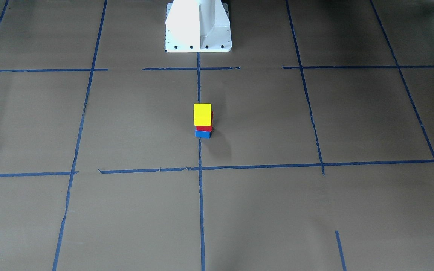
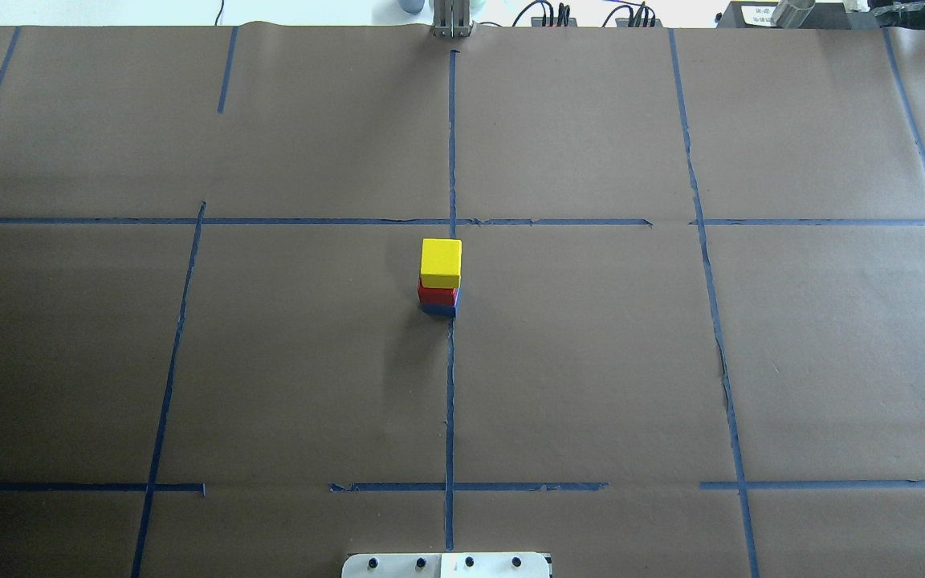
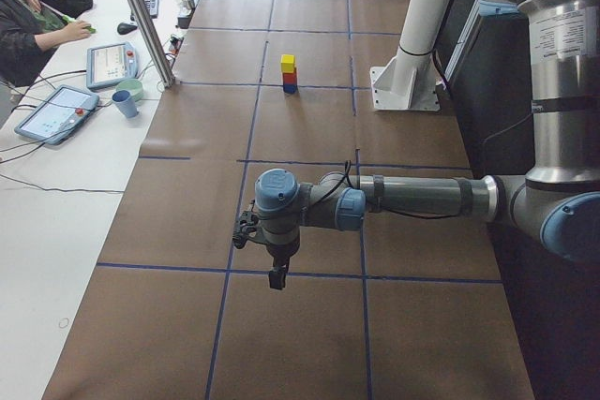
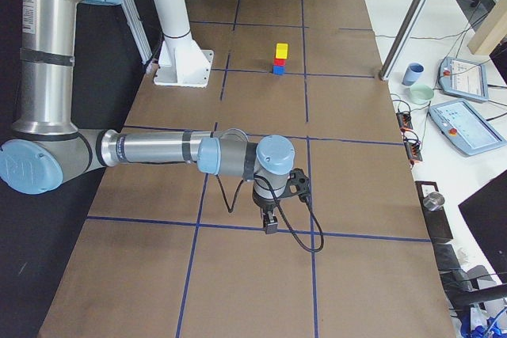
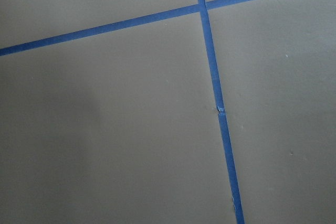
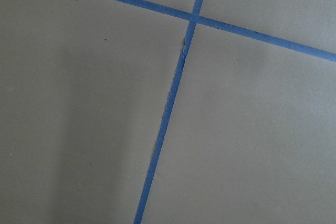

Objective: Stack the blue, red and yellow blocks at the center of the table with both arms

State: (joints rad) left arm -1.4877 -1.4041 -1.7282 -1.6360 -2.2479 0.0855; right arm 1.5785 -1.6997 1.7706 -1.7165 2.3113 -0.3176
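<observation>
Front-facing: yellow block on red block on blue block, at centre of table, over a blue tape line; lower two mostly covered.
Overhead: same stack.
Left side: left gripper pointing down, well apart from stack; jaw opening and grasp impossible to tell.
Right side: right gripper likewise, jaws unreadable.
Wrist views: tape crossings only.
</observation>
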